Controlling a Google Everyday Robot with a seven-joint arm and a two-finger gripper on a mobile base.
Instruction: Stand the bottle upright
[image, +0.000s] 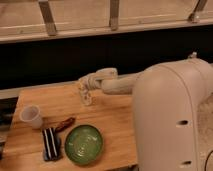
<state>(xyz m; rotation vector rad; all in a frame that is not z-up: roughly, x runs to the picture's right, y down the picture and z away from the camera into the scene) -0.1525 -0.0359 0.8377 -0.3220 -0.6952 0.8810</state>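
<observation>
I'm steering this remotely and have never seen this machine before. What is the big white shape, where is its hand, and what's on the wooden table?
The big white shape on the right is the robot's arm, seen close up by the one camera; where that camera is mounted is not on record. The arm reaches left over the wooden table and ends in the gripper, a two-finger hand, at the far middle of the table. A small pale object at its tip looks like the bottle, standing roughly upright on the wood; whether it is gripped cannot be told.

Nearer the camera lie a translucent cup on the left, a black striped object, a small reddish-brown item beside it, and a green plate.
</observation>
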